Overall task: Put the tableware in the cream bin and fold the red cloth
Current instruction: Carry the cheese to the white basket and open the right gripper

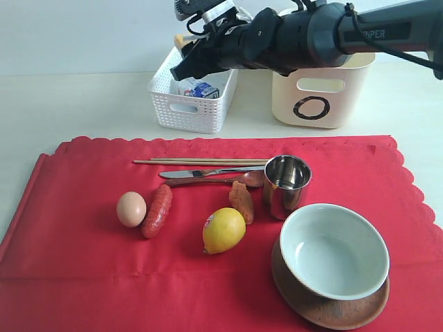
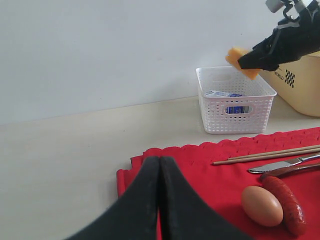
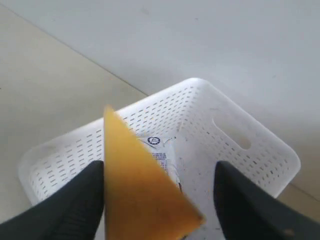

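Since the red cloth (image 1: 83, 242) lies flat across the table's (image 1: 69, 104) near edge, folding is outstanding. Bowl (image 1: 333, 250) on plate (image 1: 311, 308) sits at the near right corner; beyond, cup (image 1: 286, 185), spoon (image 1: 250, 178), knife (image 1: 208, 172) and chopsticks (image 1: 201, 161) lie on the cloth, none binned. Left hand (image 2: 160, 200) closed, empty. At the far edge, right hand (image 3: 160, 200) gapes over the white basket (image 1: 187, 111), cheese (image 3: 135, 185) touching one jaw only, cream bin (image 1: 322, 97) beside.

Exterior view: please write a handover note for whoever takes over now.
Left pincer shut, empty. Right pincer open above white perforated basket, yellow cheese wedge between its fingers.
On the red scalloped cloth, unfolded: pale green-white bowl on round brown wooden plate, steel cup, wooden chopsticks, metal knife, dark wooden spoon.
Done: none binned. Remaining: all six into the tall cream plastic bin, then fold.
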